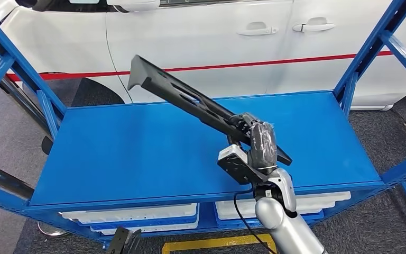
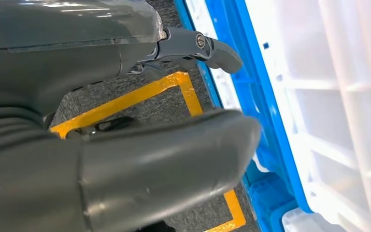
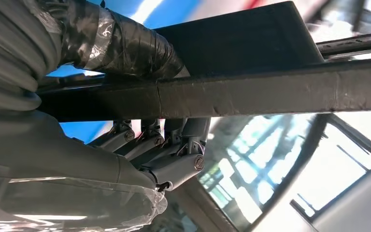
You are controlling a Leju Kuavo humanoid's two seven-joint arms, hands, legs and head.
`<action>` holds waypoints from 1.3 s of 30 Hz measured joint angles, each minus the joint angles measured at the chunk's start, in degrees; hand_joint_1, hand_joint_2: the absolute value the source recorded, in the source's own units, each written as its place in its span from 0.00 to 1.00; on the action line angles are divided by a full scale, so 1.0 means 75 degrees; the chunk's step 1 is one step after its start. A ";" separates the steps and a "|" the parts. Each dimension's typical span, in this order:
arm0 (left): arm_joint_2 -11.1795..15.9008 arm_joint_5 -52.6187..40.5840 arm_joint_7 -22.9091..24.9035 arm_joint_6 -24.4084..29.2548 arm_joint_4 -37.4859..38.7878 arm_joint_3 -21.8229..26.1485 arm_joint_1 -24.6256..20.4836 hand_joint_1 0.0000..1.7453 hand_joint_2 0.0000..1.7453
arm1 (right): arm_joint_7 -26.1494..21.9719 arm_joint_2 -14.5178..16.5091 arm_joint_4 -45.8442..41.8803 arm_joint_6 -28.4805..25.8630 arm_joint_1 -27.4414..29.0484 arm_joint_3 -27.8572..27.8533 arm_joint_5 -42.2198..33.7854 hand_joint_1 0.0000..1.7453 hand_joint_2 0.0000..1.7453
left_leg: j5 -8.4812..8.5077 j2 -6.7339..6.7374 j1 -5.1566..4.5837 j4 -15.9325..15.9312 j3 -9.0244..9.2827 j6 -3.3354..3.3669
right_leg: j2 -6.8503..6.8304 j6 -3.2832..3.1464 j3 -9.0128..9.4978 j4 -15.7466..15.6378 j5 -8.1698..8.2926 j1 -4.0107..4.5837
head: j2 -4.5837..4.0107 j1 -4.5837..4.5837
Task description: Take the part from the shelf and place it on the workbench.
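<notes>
While no lettering or brand could be read anywhere, the materials were plain enough: the right hand (image 1: 255, 138), its back wrapped in wrinkled black tape and clear film, was clamped on the near end of the part (image 1: 190, 100), a long, flat, matte black piece with slots cut along its length and a bent lip at its far end. It slanted up and away to the far left, lifted clear above the shelf (image 1: 137, 153), a smooth blue painted metal deck carried on blue angled struts. From the right wrist view the dark jointed fingers (image 3: 174, 150) curled under the part's scuffed, dull edge while the taped thumb pressed on the opposite face. A silver arm with a glossy rounded joint rose from the near edge to that hand. The left hand (image 2: 140, 121) hung low beside the rack, its thick grey rubbery thumb and a darker finger spread apart with nothing between them. Under the deck sat white plastic bins (image 1: 137, 214) with ribbed walls and blue rims. Yellow tape (image 1: 211, 243) marked the grey carpeted floor. Beyond the rack stood a white car (image 1: 217, 37) with a thin red stripe along its doors and recessed door handles.
</notes>
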 joint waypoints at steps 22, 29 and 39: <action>0.0079 -0.0039 -0.0287 0.0017 0.0033 0.0203 0.0137 0.00 1.00 | -0.0433 -0.0184 -0.1865 0.0820 0.0067 0.0078 -0.1531 1.00 1.00 | 0.0668 -0.0017 -0.0048 -0.1843 0.0881 0.0178 | 0.0025 0.0204 -0.0089 0.0104 -0.0038 0.0011 | 0.0000 0.0001; 0.0076 0.0129 -0.0221 -0.0145 0.0034 0.0275 0.0183 0.00 1.00 | -0.0447 -0.0186 -0.1922 0.0835 0.0155 0.0296 -0.1532 1.00 1.00 | -0.0299 -0.0003 0.0006 0.0280 -0.0096 -0.0033 | -0.0013 0.0004 -0.0046 0.0049 -0.0027 0.0005 | 0.0000 -0.0003; 0.0009 0.0272 0.0260 -0.0012 0.0036 0.0550 0.0200 0.00 1.00 | -0.0545 -0.0186 -0.2031 0.0832 0.0227 0.0401 -0.1816 1.00 1.00 | 0.0790 -0.0008 -0.0026 -0.1935 0.0863 0.0313 | 0.0008 0.0264 -0.0071 0.0178 -0.0149 0.0043 | 0.0000 0.0002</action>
